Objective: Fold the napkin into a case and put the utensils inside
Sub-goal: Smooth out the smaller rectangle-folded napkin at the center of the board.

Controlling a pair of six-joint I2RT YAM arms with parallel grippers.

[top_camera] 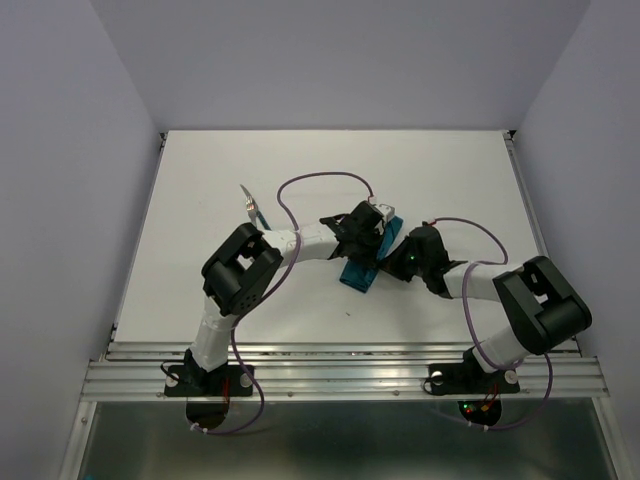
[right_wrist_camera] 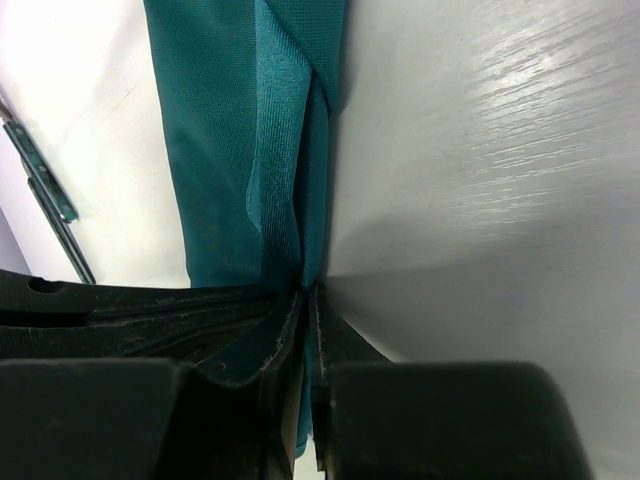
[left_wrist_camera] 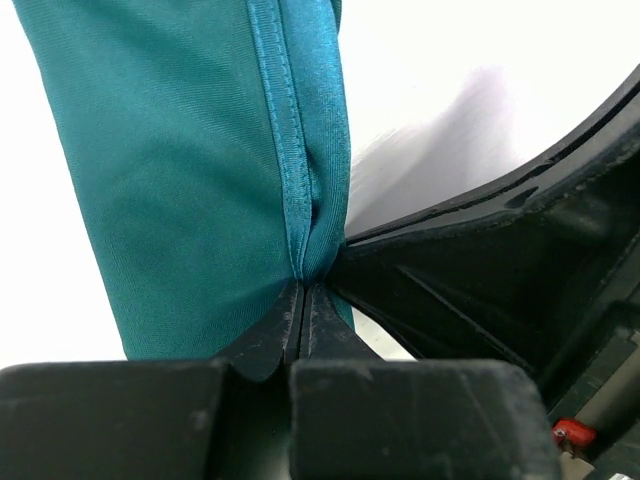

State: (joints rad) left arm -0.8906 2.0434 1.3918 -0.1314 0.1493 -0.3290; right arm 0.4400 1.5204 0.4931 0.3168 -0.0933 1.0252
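My left gripper [left_wrist_camera: 303,312] is pressed tight on the napkin [left_wrist_camera: 180,170], with the stitched hem [left_wrist_camera: 290,150] bunched into the pinch and no gap showing between the jaws. My right gripper [right_wrist_camera: 305,305] pinches the same cloth along a folded edge. Its jaws look almost closed, with only a thin sliver of cloth between them.

The two grips sit close together over the middle of the table [top_camera: 300,170], and the napkin lies between them as a narrow folded strip. Seen from above, its long axis runs on a slant, the far end towards my right and the near end towards my left. From each wrist it stretches straight away from my fingertips.

I judge this to be the folding step, with the case not yet finished. To do it well I should move both hands together, keep the layers stacked so the hems line up, and lay the fold flat before either hand lets go. One hand pulling ahead would skew the strip.

The utensils [right_wrist_camera: 45,190] lie well apart on the bare table to my left, outside the cloth.
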